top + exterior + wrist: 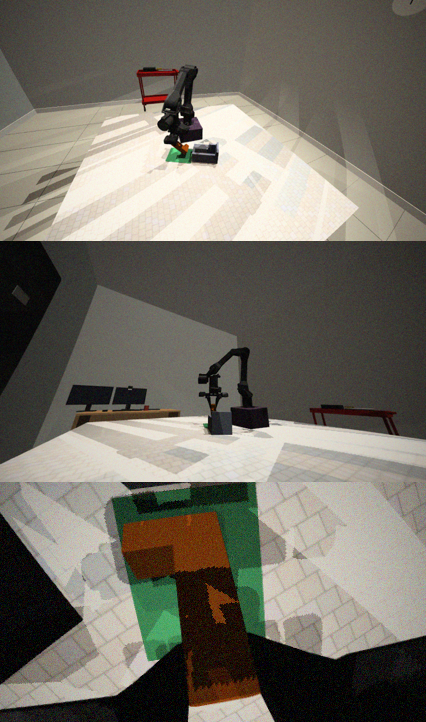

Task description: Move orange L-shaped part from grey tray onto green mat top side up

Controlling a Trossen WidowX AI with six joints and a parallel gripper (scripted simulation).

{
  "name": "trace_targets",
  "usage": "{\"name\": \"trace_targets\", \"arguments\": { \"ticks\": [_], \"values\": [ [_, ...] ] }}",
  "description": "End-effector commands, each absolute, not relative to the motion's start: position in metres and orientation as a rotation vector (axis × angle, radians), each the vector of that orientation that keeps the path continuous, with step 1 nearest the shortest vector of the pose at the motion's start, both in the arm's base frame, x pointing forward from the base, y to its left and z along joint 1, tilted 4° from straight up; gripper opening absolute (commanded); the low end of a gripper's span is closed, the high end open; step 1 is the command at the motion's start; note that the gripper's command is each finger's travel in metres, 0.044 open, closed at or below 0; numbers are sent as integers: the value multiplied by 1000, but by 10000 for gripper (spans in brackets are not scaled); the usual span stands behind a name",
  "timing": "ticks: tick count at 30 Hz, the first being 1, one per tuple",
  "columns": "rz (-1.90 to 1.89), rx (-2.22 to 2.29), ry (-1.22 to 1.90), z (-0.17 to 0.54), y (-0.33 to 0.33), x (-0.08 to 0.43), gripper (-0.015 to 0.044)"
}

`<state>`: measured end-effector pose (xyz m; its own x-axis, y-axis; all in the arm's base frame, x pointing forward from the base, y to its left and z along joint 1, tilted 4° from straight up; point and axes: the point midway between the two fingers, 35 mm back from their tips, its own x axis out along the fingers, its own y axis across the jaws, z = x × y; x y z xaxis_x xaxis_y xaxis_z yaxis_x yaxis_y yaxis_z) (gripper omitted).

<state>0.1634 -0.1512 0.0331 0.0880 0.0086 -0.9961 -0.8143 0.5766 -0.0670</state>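
The orange L-shaped part (184, 148) (213, 407) (200, 537) is out of the tray and slants down over the green mat (172, 158) (205, 425) (247, 532). My gripper (177, 144) (213, 408) (214, 646) is shut on its straight, higher end, one finger on each side. The L-shaped end points down toward the tray side, low over the mat; whether it touches is not clear. The grey tray (204, 158) (221, 423) stands right beside the mat and hides the part's lower end in the exterior view.
The arm's dark purple base block (195, 123) (250, 416) stands behind the mat and tray. The tray's raised walls are close to the part's low end. A red cart (156, 72) (352, 411) and a desk (128, 413) with monitors are far off. Striped light and shadows cross the table.
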Motion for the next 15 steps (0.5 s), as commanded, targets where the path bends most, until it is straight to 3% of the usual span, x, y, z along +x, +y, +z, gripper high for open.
{"name": "trace_targets", "arguments": {
  "ticks": [1, 15],
  "values": [
    [713, -755, 1356, 25, -149, 163, 0],
    [713, -755, 1356, 12, -149, 164, 0]
  ]
}}
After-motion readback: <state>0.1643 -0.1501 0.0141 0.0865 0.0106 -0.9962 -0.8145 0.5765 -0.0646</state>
